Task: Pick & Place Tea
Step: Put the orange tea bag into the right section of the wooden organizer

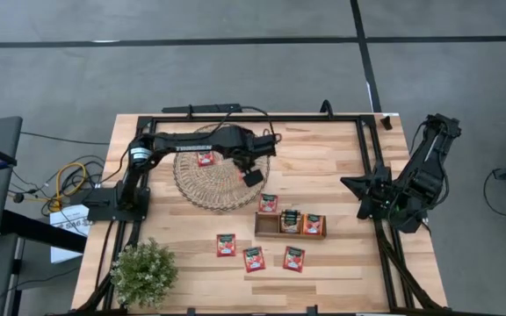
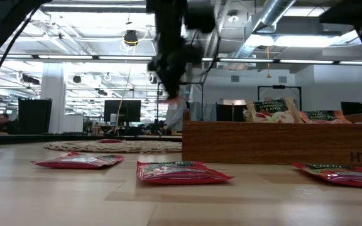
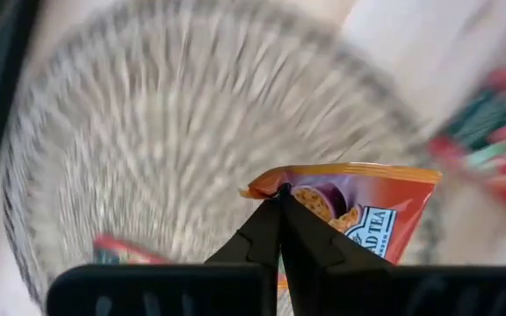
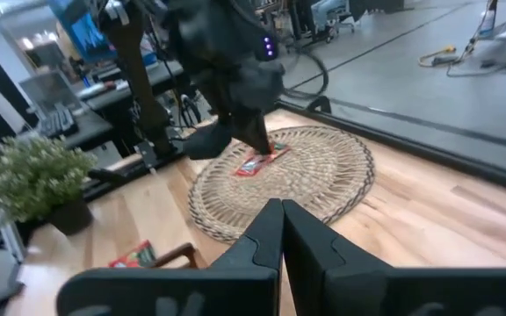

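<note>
My left gripper (image 1: pixel 249 174) hangs over the near right part of the round wicker mat (image 1: pixel 202 186), shut on an orange tea sachet (image 3: pixel 358 211). A red sachet (image 1: pixel 205 159) lies flat on the mat. One sachet (image 1: pixel 269 203) lies against the far side of the wooden tray (image 1: pixel 290 233), which has more sachets standing in it. Three red sachets (image 1: pixel 226 245) (image 1: pixel 254 258) (image 1: pixel 293 258) lie flat on the table in front of the tray. At the table's right edge my right gripper (image 4: pixel 281 209) waits, shut on nothing. My left gripper pinches the orange sachet between its two fingertips at one edge, close to a corner (image 3: pixel 293 195). The fingers come from above, pointing steeply down. The sachet (image 4: pixel 258 163) hangs tilted below them, lifted off the mat.
A small potted plant (image 1: pixel 143 272) stands at the table's near left corner. A black frame (image 1: pixel 235 118) runs along the far and side edges. Bare wood lies between the mat and the right arm (image 1: pixel 411 180).
</note>
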